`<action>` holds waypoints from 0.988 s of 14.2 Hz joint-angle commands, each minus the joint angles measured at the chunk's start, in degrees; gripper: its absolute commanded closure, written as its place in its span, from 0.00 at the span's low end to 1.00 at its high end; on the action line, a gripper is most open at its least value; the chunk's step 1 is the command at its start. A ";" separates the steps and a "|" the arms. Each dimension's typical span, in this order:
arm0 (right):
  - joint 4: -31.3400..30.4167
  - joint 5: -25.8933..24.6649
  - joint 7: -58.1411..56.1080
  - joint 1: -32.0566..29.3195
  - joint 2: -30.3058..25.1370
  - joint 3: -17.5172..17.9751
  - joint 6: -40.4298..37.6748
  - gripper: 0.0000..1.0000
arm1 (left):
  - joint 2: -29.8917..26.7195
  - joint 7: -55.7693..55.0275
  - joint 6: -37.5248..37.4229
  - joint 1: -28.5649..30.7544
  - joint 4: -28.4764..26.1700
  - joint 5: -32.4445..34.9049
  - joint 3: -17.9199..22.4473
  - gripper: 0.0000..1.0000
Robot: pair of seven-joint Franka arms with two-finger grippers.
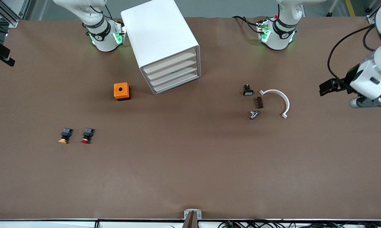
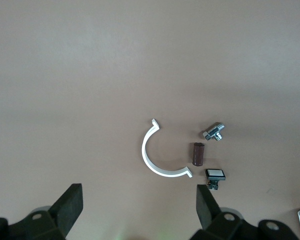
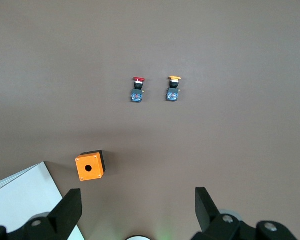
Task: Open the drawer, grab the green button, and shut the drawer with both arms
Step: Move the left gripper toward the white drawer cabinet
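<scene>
Drawer [image 1: 177, 84]: lowest of four in white cabinet [image 1: 159, 34], flush with the rest, not yet pulled. Cabinet at 12 o'clock of table in front view, beside another arm's base.

Button: no green cap visible anywhere; judged shut inside drawer. Yellow-capped button [image 1: 64, 136] and red-capped button [image 1: 87, 135] on view, at 8 o'clock of cabinet, plus orange box [image 1: 121, 91] just at 9 o'clock of drawer front.

Left gripper [image 2: 140, 197]: spread wide, empty, over left arm's end of table, with white half-ring [image 2: 157, 155] and small parts below its camera. Drawer at 9 o'clock from it, well apart.

Right gripper [image 3: 138, 200]: spread wide, empty, at left edge of front view; up over orange box and cabinet corner per right wrist view.

Drawer front's long axis about 8-to-2 o'clock in front view; pull direction therefore about 5 o'clock. Right gripper judged nearer to drawer. Task at its start: approach to drawer front pending.
</scene>
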 commanded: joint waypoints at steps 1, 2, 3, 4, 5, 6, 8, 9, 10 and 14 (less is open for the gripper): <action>-0.54 0.04 -0.30 -0.38 -0.88 0.44 -0.15 0.00 | 5.92 -8.63 0.91 -0.77 1.65 0.38 -0.86 0.00; -0.54 0.04 -0.22 -0.38 -0.88 0.44 -0.15 0.00 | 8.21 -13.63 2.23 -2.08 1.65 0.38 -1.29 0.00; -0.54 0.04 -0.22 -0.47 -0.79 0.44 -0.15 0.00 | 10.49 -18.38 3.11 -3.40 1.82 0.38 -1.30 0.00; -0.54 0.04 -0.22 -0.47 -0.79 0.44 -0.15 0.00 | 13.30 -23.65 3.81 -5.50 2.96 0.38 -1.30 0.00; -0.54 0.04 -0.22 -0.47 -0.79 0.44 -0.15 0.00 | 16.02 -29.01 3.99 -7.61 4.10 0.29 -1.39 0.00; -0.54 0.04 -0.13 -0.47 -0.79 0.44 -0.15 0.00 | 18.49 -33.94 4.52 -9.55 5.41 0.03 -1.47 0.00; 0.34 0.04 -0.04 -0.47 -0.62 0.44 -0.15 0.00 | 23.67 -43.17 6.44 -13.42 7.27 -3.21 -1.47 0.00; 0.52 0.04 0.13 -0.47 -0.53 0.36 -0.15 0.00 | 25.79 -46.52 8.63 -15.61 7.36 -5.14 -1.47 0.00; 0.69 -0.04 -0.04 -0.47 -0.44 0.44 -0.15 0.00 | 27.72 -50.29 10.92 -17.72 7.36 -6.38 -1.47 0.00; 1.22 0.04 0.31 -0.73 -0.09 0.27 -0.06 0.00 | 32.83 -64.53 14.80 -23.44 7.71 -12.61 -1.47 0.00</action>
